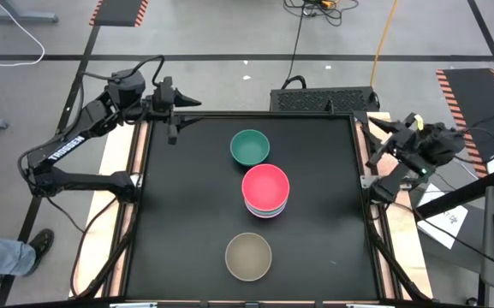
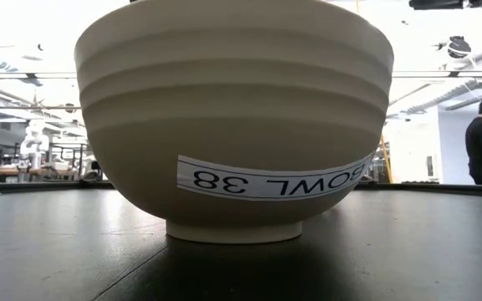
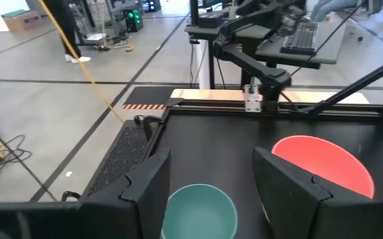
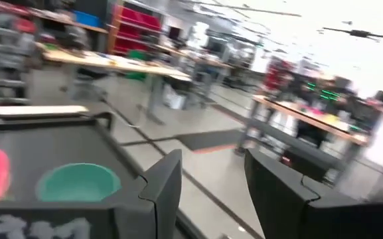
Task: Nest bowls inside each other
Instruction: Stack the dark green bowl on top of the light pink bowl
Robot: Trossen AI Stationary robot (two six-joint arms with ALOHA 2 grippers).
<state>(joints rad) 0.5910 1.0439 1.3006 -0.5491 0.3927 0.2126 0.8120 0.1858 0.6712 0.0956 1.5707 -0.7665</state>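
Three bowl positions line the black table (image 1: 178, 214): teal bowl (image 1: 250, 147) farthest, red-pink bowl (image 1: 265, 187) topping a nested stack (image 1: 265, 209) mid-table, olive-grey bowl (image 1: 248, 256) nearest. Left gripper (image 1: 188, 107) and right gripper (image 1: 382, 141) wait at opposite table edges, jaws parted, holding nothing.

Left arm folded at the table's far-left corner, left gripper (image 1: 178, 115) parted, holding nothing. Right arm drawn back past the right edge; right gripper (image 1: 373, 145) likewise parted and empty.
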